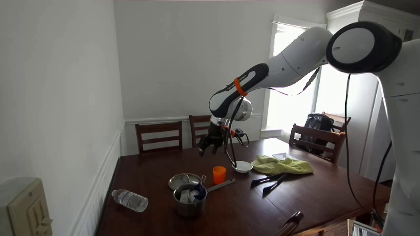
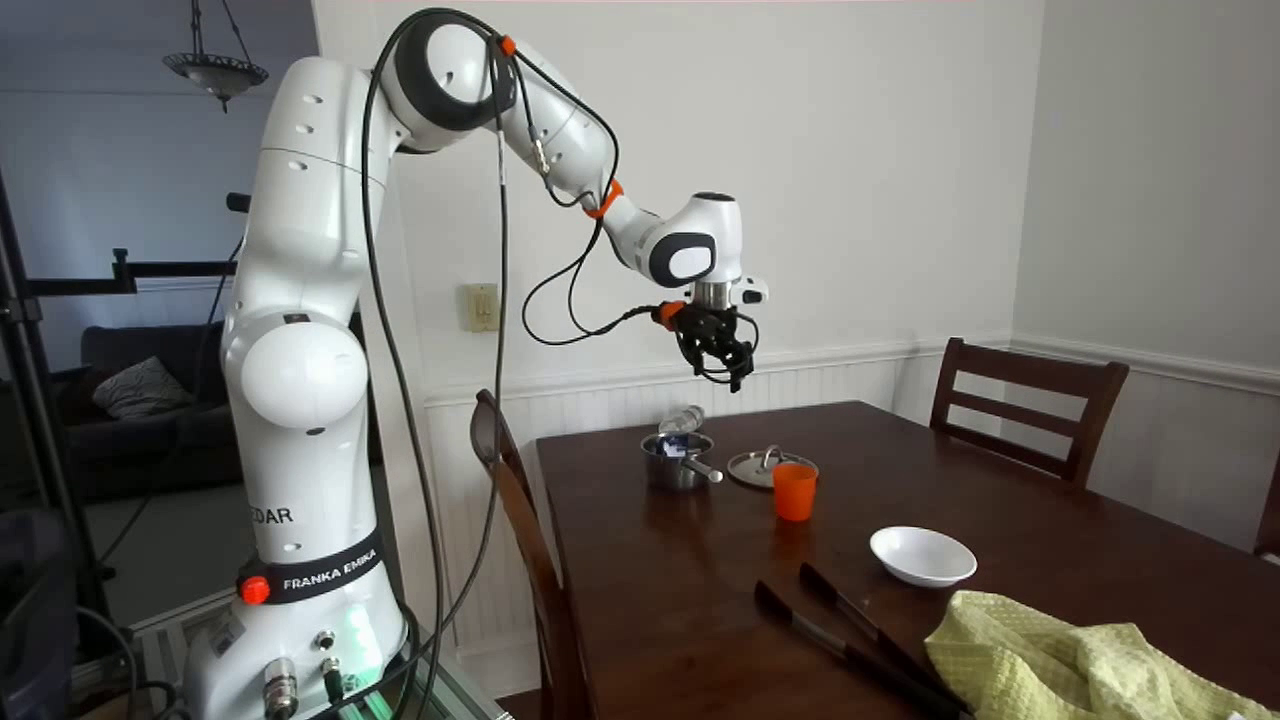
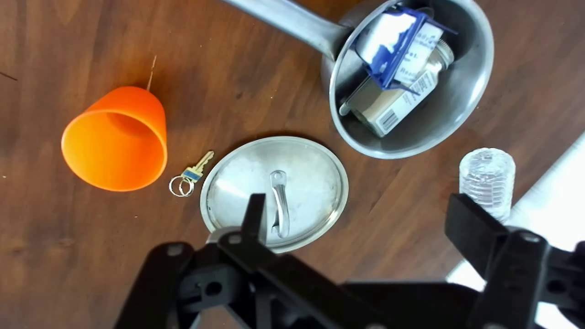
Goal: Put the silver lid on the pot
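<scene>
Below my gripper (image 3: 356, 208), the table (image 1: 242, 209): its dark wood is spreading out under me.
Yellow-green cloth (image 1: 279, 165): it is lying crumpled, lower than me and well apart.
My fingers (image 3: 475, 237): they are standing wide apart while I am hovering above the table.
Pot (image 3: 466, 89): it is standing upright and open below me, ahead of my fingers in the wrist view, holding a blue-and-white packet (image 3: 402, 50).
Silver lid (image 3: 306, 187): it is lying flat and right side up on the table below me, just beside the pot; in the wrist view one finger is hiding part of its edge.
Clear bottle (image 3: 486, 176): it is lying on its side below me, partly behind my other finger in the wrist view.
White bowl (image 2: 922, 556): it is sitting lower than me, near the cloth.
Orange cup (image 3: 114, 141): it is standing upright below me, left of my fingers in the wrist view.
Key (image 3: 194, 172): below me, it is lying between cup and lid.
</scene>
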You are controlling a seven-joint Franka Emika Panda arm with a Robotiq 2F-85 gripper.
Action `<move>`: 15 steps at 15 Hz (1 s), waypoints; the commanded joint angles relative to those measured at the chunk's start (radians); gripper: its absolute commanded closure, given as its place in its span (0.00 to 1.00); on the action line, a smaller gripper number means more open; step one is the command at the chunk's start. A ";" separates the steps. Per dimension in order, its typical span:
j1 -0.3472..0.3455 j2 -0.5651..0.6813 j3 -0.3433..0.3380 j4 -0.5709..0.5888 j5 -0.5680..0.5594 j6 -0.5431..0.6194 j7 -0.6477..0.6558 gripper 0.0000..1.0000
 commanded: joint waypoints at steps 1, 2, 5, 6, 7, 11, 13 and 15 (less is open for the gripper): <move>-0.031 0.052 0.027 0.032 0.039 0.101 -0.023 0.00; -0.031 0.087 0.018 0.049 0.017 0.163 -0.012 0.00; -0.049 0.199 0.023 0.117 -0.012 0.259 0.011 0.00; -0.058 0.247 0.033 0.155 -0.017 0.272 0.011 0.00; -0.063 0.283 0.039 0.180 -0.028 0.281 0.013 0.00; -0.043 0.430 0.045 0.324 -0.119 0.262 0.026 0.00; -0.040 0.506 0.060 0.413 -0.147 0.242 0.038 0.00; -0.035 0.572 0.071 0.488 -0.167 0.230 0.051 0.00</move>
